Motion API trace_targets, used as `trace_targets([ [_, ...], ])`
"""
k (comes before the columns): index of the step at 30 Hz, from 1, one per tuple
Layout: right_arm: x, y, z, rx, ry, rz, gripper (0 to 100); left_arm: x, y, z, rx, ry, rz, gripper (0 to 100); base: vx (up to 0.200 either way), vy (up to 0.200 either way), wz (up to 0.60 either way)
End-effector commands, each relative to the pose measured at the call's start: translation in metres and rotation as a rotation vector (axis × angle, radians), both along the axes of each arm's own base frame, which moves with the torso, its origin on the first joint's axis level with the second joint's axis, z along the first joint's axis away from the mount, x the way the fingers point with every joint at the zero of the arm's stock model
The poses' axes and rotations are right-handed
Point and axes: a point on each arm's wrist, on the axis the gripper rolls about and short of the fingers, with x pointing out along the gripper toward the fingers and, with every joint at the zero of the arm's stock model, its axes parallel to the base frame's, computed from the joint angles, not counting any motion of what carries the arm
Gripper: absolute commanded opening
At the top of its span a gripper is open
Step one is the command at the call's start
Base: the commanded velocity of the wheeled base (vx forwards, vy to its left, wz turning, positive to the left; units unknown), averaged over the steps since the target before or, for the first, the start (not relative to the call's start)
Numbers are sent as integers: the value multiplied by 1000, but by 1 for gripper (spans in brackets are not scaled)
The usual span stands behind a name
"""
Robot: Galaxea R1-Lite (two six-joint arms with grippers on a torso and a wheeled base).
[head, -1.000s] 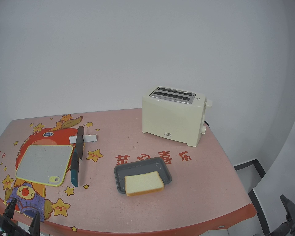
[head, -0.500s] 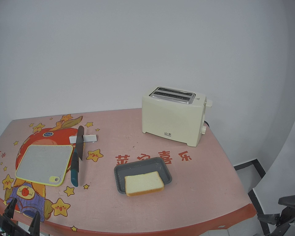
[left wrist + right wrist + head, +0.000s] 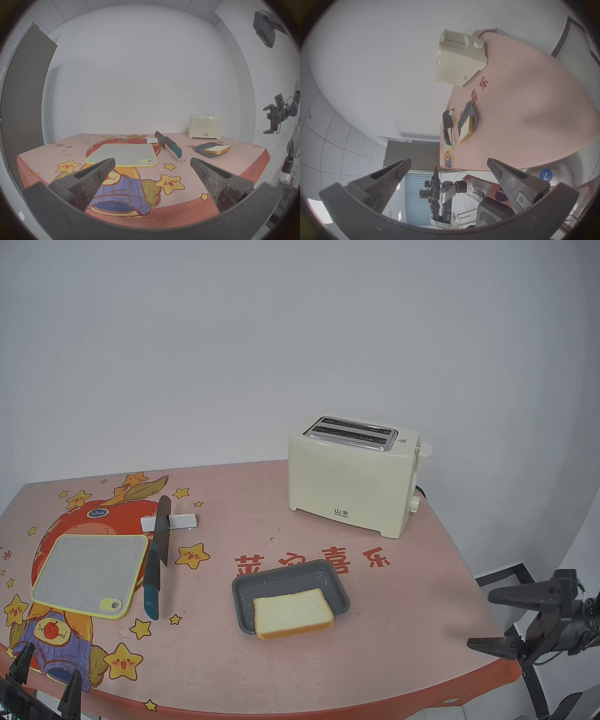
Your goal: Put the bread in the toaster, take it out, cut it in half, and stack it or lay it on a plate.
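A slice of bread (image 3: 292, 613) lies on the front half of a grey plate (image 3: 281, 579) at the table's middle front. The cream toaster (image 3: 353, 474) stands behind it at the back right, both slots empty. My right gripper (image 3: 480, 620) hangs open just past the table's right front corner, turned on its side, fingers pointing at the table. The right wrist view has the bread (image 3: 466, 129), toaster (image 3: 459, 61) and open right gripper (image 3: 449, 160). My left gripper (image 3: 49, 671) is open, low at the front left edge, and holds nothing (image 3: 152, 161).
A grey cutting board (image 3: 90, 574) with a yellow rim lies at the left. A teal-handled knife (image 3: 156, 555) lies along its right side, blade resting on a small white block (image 3: 170, 522). Bare tablecloth stretches between plate, toaster and right edge.
The right gripper has moved level toward the table's right front corner and turned sideways toward the table. Nothing else has moved.
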Motion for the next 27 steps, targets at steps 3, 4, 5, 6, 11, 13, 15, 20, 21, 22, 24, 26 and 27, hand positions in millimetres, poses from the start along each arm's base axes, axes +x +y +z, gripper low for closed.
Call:
trace_targets([
  [3, 29, 33, -29, -63, 125, 106, 100, 1, 0, -4, 0, 15, 0, 100, 0, 0, 0],
  [4, 30, 34, -30, -66, 127, 108, 100, 1, 0, -4, 0, 15, -1, 100, 0, 0, 0],
  [5, 32, 38, -32, -68, 126, 116, 100, 1, 0, -4, 0, 15, 0, 100, 0, 0, 0],
  [6, 34, 42, -34, -70, 123, 122, 100, 1, 0, -5, 0, 17, 0, 100, 0, 0, 0],
  [11, 39, 54, -40, -72, 119, 161, 100, 1, 0, -5, 0, 17, -1, 100, 0, 0, 0],
  [13, 43, 59, -43, -71, 116, 171, 100, 1, 0, -5, 0, 17, 0, 100, 0, 0, 0],
  [15, 46, 63, -45, -71, 114, 175, 100, 1, 0, -5, 0, 17, 0, 100, 0, 0, 0],
  [20, 59, 77, -56, -76, 118, 189, 100, 1, 0, -4, 0, 15, 0, 100, 0, 0, 0],
  [21, 59, 77, -56, -76, 118, 189, 100, 1, 0, -4, 0, 15, 0, 100, 0, 0, 0],
  [22, 61, 80, -57, -70, 107, 194, 100, 1, 0, -4, 0, 15, 0, 100, 0, 0, 0],
  [24, 64, 83, -55, -55, 80, 194, 100, 1, 0, -4, 0, 15, -1, 100, 0, 0, 0],
  [26, 66, 84, -54, -47, 67, 192, 100, 1, 0, -4, 0, 15, 0, 100, 0, 0, 0],
  [27, 71, 88, -52, -34, 63, 179, 100, 1, 0, -5, 0, 17, 0, 100, 0, 0, 0],
])
